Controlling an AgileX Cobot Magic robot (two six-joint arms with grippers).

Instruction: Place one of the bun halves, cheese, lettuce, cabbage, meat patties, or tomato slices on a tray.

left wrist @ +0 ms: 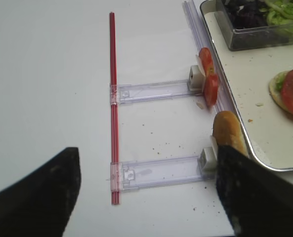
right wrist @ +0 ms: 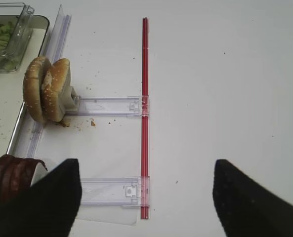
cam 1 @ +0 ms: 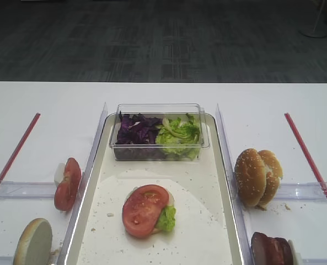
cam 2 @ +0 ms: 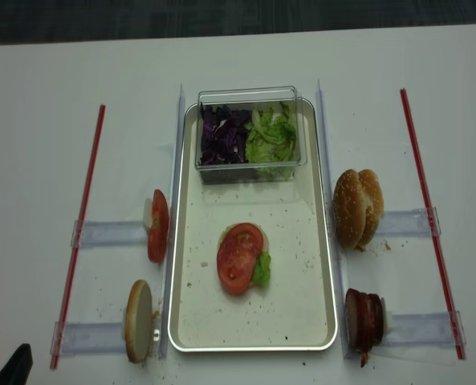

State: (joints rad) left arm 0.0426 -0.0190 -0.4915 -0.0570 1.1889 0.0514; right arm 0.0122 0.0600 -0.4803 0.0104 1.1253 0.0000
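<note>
On the tray (cam 2: 290, 309) lies a stack with a tomato slice (cam 1: 145, 210) on top and lettuce (cam 1: 166, 218) poking out beneath. More tomato slices (left wrist: 208, 74) and one bun half (left wrist: 229, 133) stand on edge left of the tray. On its right stand two bun halves (right wrist: 46, 89) and the meat patties (right wrist: 10, 180). Cabbage (cam 1: 138, 130) and more lettuce (cam 1: 178, 134) fill a box on the tray's far end. No cheese shows. My left gripper (left wrist: 146, 197) and right gripper (right wrist: 146, 197) hover open over the table, each with nothing between its fingers.
The clear plastic box (cam 1: 159, 110) stands across the tray's far end. Clear rails (left wrist: 156, 173) (right wrist: 111, 106) run from each side of the tray out to red strips (cam 1: 14, 154) (cam 1: 309, 160). Crumbs dot the tray and the table.
</note>
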